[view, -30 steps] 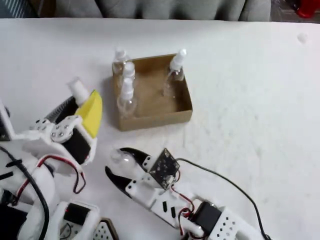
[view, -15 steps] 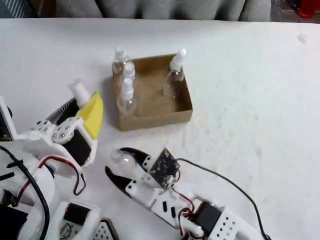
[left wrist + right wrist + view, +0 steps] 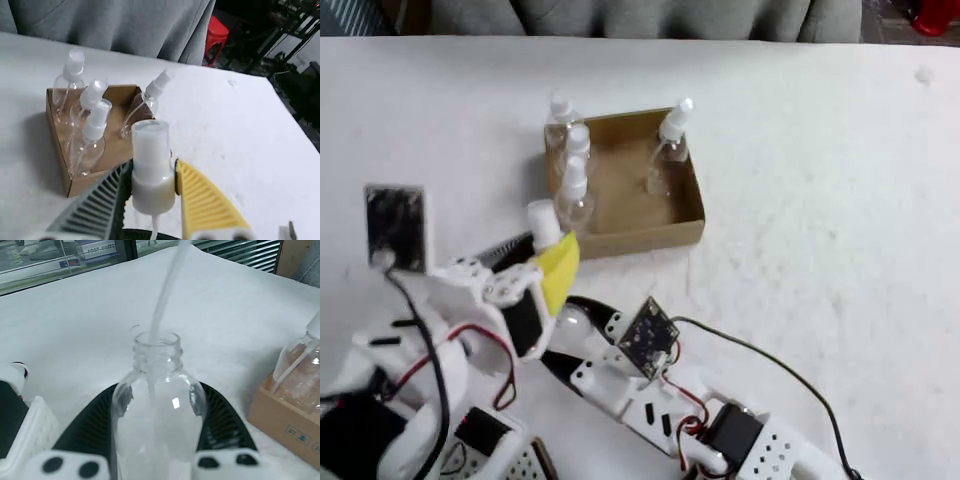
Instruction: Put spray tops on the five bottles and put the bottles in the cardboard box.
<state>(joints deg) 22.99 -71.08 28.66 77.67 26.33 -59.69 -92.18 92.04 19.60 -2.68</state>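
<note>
Two arms enter from the bottom edge of the high view, on a white table (image 3: 820,150). Lower left is the left arm, w/ its cam module (image 3: 395,225) raised at mid-left. The left gripper (image 3: 542,248) has one grey finger and one yellow. It sits left of ctr, clenched on a white spray top (image 3: 543,222) held upright, cap end up. In the left wrist view the top's collar is pinched btwn both fingers. Just below it in the high view, the right gripper (image 3: 568,338), w/ black fingers, grasps a clear fifth bottle (image 3: 572,320), also upright. In the right wrist view the top's thin dip tube (image 3: 162,300) comes down through the bottle's open neck — the neck threads are bare. Above and a bit right, near ctr, is the cardboard box (image 3: 685,215), open side up. A row of three bottles (image 3: 578,150) stands along its left wall, each w/ a spray top on. A fourth bottle (image 3: 668,150), also topped, stands toward the box's upper right and looks tilted in the left wrist view. The right arm runs from bottom ctr to the lower right corner, w/ a small circuit board (image 3: 648,338) on its wrist and a black cable (image 3: 770,365) arcing over the table to the lower right.
</note>
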